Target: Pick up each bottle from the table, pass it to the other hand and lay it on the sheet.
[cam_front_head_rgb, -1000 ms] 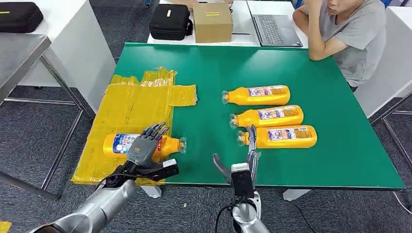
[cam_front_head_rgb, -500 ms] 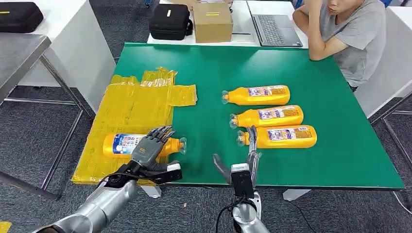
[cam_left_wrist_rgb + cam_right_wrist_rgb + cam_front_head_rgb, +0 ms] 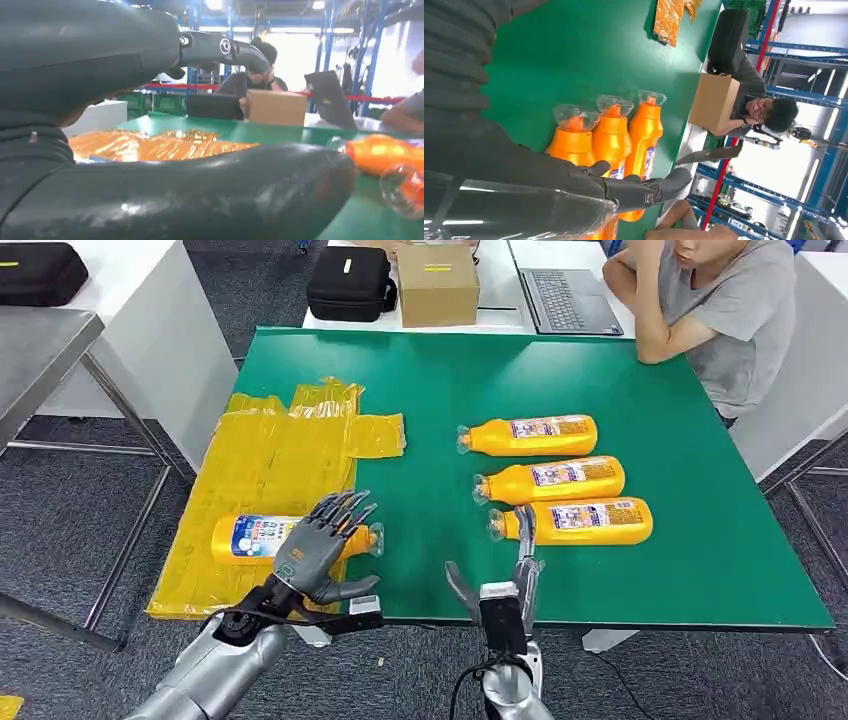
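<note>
1. The left hand (image 3: 318, 545) hovers with its fingers spread and nothing in its grasp, over the neck end of the bottle on the sheet (image 3: 258, 537).
2. The right hand (image 3: 503, 580) sits at the near edge of the worktop (image 3: 450, 380), thumb and fingers apart, holding nothing; its fingertips reach over the neck end of the nearest bottle (image 3: 578, 521).
3. The bottle on the sheet lies on its side, long axis across the worktop, its clear cap pointing toward the robot's right.
4. The yellow sheet (image 3: 270, 460) is crinkled and covers the worktop's left side, hanging over the left edge.
5. Three more orange bottles lie side by side on the bare green surface at the right: the nearest, the middle bottle (image 3: 555, 480) and the far bottle (image 3: 535, 435), all lengthwise across the worktop, caps pointing toward the sheet.
6. Beyond the far edge, a white table carries a black case (image 3: 350, 285), a cardboard box (image 3: 437, 285) and a laptop (image 3: 565, 300).
7. A person in a grey shirt (image 3: 715, 305) leans at the far right corner.
8. The floor is grey carpet.
</note>
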Controlling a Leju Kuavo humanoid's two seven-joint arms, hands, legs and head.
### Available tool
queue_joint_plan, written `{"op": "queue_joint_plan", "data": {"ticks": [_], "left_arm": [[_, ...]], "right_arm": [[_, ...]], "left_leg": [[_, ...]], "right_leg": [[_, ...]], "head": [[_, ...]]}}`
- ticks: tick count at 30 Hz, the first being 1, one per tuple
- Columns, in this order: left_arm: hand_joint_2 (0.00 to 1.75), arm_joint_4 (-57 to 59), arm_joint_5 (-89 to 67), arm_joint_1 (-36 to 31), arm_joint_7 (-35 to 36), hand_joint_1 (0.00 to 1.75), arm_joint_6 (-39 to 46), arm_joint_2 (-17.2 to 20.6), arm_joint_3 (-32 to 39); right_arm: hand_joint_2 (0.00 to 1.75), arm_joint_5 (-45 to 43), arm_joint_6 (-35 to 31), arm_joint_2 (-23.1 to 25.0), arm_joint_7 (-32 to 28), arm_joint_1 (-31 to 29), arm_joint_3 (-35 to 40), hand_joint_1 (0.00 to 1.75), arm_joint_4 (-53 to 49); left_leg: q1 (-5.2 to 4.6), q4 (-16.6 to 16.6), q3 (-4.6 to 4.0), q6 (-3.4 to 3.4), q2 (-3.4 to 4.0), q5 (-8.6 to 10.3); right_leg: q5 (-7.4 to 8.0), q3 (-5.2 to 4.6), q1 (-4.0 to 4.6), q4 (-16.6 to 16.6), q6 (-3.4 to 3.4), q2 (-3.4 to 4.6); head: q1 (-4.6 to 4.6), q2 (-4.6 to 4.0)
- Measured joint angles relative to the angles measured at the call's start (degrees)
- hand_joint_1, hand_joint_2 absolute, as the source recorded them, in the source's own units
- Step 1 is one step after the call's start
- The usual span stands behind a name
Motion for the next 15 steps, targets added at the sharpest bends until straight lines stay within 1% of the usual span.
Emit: {"op": "queue_joint_plan", "data": {"ticks": [7, 8, 12, 15], "left_arm": [[0.0, -2.4, 0.0, 0.8, 0.1, 0.0, 0.0, 0.5, 0.0], [1.75, -2.6, 0.3, 0.9, 0.1, 0.0, 0.2, 0.6, 0.0], [1.75, -4.1, 1.7, 1.3, 0.0, 0.0, 2.3, 0.7, 0.3], [1.75, -5.9, 5.1, 2.0, -1.9, 0.0, 6.4, 0.5, 1.9]], "right_arm": [[1.75, 0.0, 0.0, 0.0, 0.0, 0.0, -0.2, 0.0, 0.0], [1.75, 0.1, 0.0, 0.0, 0.0, 0.0, -0.3, 0.0, 0.0], [1.75, 0.8, 0.0, 0.1, 0.0, 0.0, -0.3, 0.0, 0.0], [1.75, 0.6, 0.0, 0.2, 0.0, 0.6, -0.4, 0.0, -1.1]], "left_leg": [[0.0, 0.0, 0.0, 0.0, 0.0, 0.0], [0.0, 0.0, 0.0, 0.0, 0.0, 0.0], [0.0, 0.0, -0.01, 0.0, 0.0, 0.0], [0.0, 0.0, -0.01, 0.0, 0.01, 0.0]], "right_leg": [[0.0, 0.0, 0.0, 0.0, 0.0, 0.0], [0.0, 0.0, 0.0, 0.0, 0.0, 0.0], [0.0, -0.01, 0.0, 0.0, 0.0, 0.0], [0.0, -0.02, 0.0, 0.0, 0.0, 0.0]], "head": [[0.0, 0.0], [0.02, 0.0], [0.02, 0.0], [0.0, 0.0]]}}
